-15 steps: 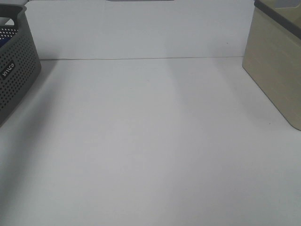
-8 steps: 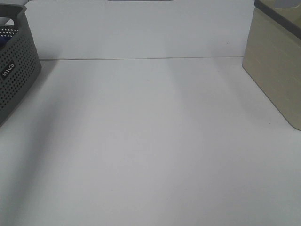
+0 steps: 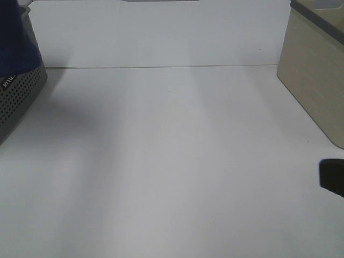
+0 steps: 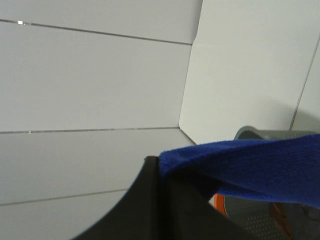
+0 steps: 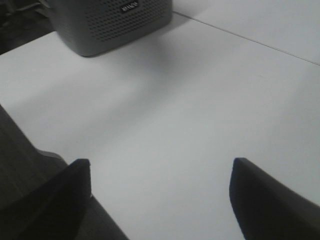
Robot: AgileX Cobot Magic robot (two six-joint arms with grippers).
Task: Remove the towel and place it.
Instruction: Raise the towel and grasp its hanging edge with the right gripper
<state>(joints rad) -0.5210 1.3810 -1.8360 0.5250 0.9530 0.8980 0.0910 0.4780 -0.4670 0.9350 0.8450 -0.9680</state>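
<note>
The towel [image 3: 14, 38], deep blue, hangs at the far left of the exterior high view, in front of the upper part of the grey perforated basket [image 3: 20, 92]. In the left wrist view my left gripper [image 4: 165, 172] is shut on a fold of the towel [image 4: 250, 165], which stretches away above the basket's rim [image 4: 280, 134]. My left gripper itself is outside the exterior high view. My right gripper [image 5: 161, 162] stands open over the bare white table [image 5: 165, 100] with nothing between its fingers. A dark part of the right gripper [image 3: 332, 178] shows at the right edge.
A beige bin [image 3: 314, 75] with a dark rim stands at the back right. A white wall backs the table [image 3: 172, 161]. The grey basket [image 5: 110, 20] also shows in the right wrist view, far from that gripper.
The blue towel has risen into the exterior high view at the far left, covering the basket's top. A dark part of my right gripper has entered at the right edge.
</note>
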